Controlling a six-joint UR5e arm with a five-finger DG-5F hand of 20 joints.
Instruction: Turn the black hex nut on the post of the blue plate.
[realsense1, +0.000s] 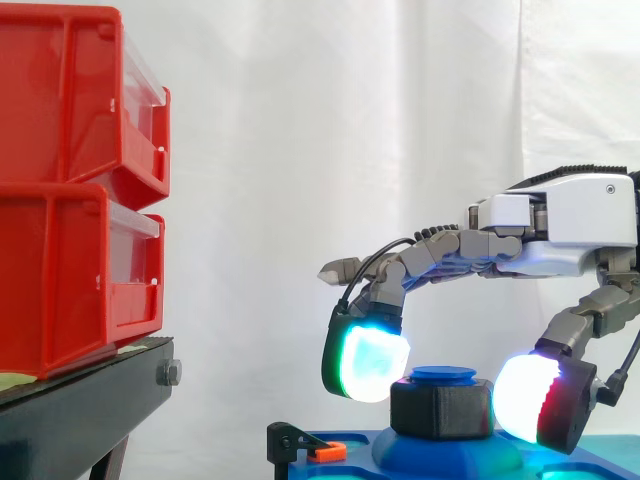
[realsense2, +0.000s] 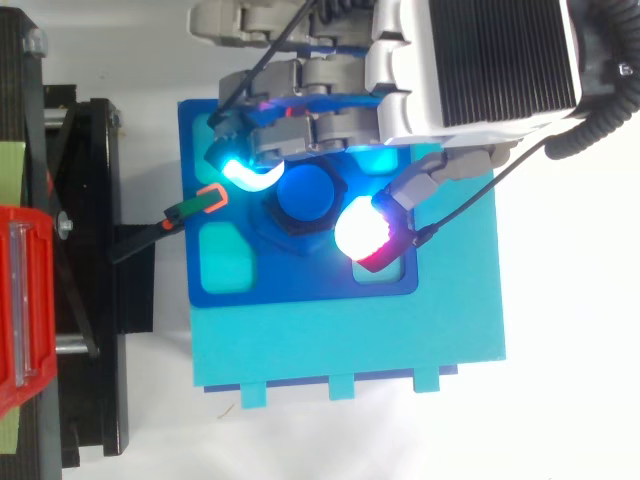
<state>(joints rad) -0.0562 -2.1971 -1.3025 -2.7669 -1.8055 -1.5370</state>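
Observation:
The black hex nut (realsense1: 440, 410) sits on the blue post (realsense1: 443, 374) that rises from the dark blue plate (realsense2: 300, 285). My hand (realsense1: 560, 225) reaches in from the right, just above the post. Its fingers curl down on both sides of the nut. A cyan-glowing fingertip (realsense1: 368, 365) lies against the nut's left upper corner. On the right side, the thumb's white and red pad (realsense1: 530, 398) presses the nut. From above, the nut (realsense2: 290, 228) shows between those two pads, under the round post cap (realsense2: 305, 192).
The plate rests on a light blue base (realsense2: 350, 340). A small black and orange clip (realsense2: 205, 200) sticks out at the plate's left edge. Stacked red bins (realsense1: 70, 190) stand on a black stand (realsense1: 80, 400) to the left.

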